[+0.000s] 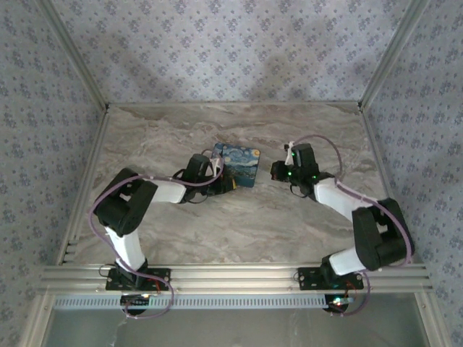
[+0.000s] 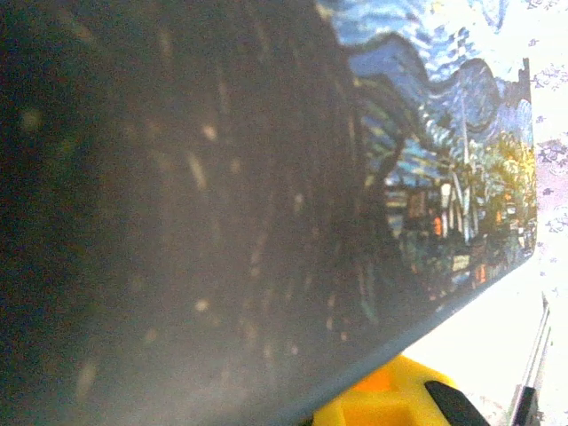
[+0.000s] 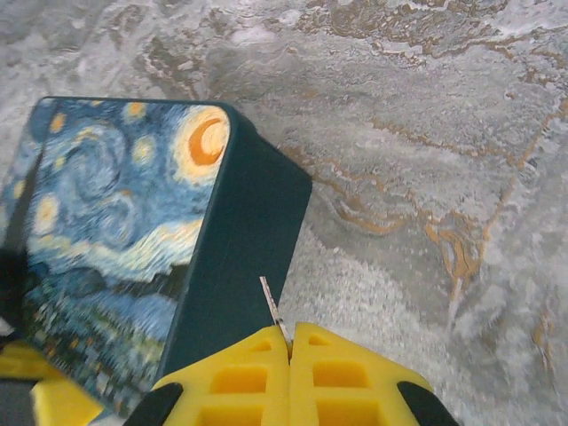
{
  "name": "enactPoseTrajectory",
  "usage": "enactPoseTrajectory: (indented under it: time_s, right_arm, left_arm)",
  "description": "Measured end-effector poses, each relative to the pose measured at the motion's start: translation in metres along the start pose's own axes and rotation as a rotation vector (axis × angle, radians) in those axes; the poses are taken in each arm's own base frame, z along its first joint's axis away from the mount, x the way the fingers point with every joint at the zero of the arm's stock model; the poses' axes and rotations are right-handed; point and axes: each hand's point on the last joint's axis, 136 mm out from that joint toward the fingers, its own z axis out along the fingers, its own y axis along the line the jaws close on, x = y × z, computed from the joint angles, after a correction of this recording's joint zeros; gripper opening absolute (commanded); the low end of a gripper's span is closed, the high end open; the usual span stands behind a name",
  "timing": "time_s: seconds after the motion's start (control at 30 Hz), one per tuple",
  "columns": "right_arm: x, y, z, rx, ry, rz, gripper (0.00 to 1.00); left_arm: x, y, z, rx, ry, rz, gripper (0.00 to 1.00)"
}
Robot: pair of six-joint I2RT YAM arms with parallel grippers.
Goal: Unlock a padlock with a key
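Pickup seemingly done: key (image 3: pixel 270 306) nipped in right gripper (image 3: pixel 289 339), jaws pressed together on it, just beside box (image 3: pixel 115 222); left gripper (image 1: pixel 230 184) against box (jaw state: cannot tell); insertion into padlock and turn yet to do.

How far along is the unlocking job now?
Done: the right gripper is shut on the key, its tip sticking out. In hand: it hovers beside the box, with the left gripper close against the box. Left: putting the key into the padlock and turning it.
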Motion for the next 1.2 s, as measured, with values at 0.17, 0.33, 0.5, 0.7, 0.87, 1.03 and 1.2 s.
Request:
enactPoseTrajectory:
  time_s: [0.17,0.33,0.5,0.7,0.87,1.03,1.2]
  right_arm:
    - [-0.002,0.009,-0.036,-0.103,-0.059,0.02,0.0]
    - [-0.008,0.022,-0.071,-0.214,-0.126,0.037,0.0]
    - [-0.006,0.035,-0.091,-0.303,-0.149,0.046,0.0]
    - [-0.007,0.052,-0.113,-0.392,-0.175,0.063,0.0]
    - [-0.016,0.068,-0.135,-0.465,-0.222,0.058,0.0]
    - [-0.02,0.077,-0.146,-0.51,-0.242,0.08,0.0]
    - [-0.028,0.086,-0.159,-0.552,-0.279,0.106,0.0]
  left_arm:
    - [0.004,-0.006,-0.001,-0.01,0.03,-0.051,0.07]
    - [0.004,-0.029,0.005,0.003,0.057,-0.069,0.07]
    - [-0.002,-0.054,0.009,0.039,0.054,-0.097,0.07]
    - [-0.007,-0.065,0.012,0.05,0.039,-0.15,0.07]
    - [-0.008,-0.066,0.021,0.053,0.042,-0.197,0.07]
    - [-0.01,-0.066,0.026,0.059,0.038,-0.226,0.07]
    - [-0.015,-0.07,0.027,0.071,0.029,-0.236,0.07]
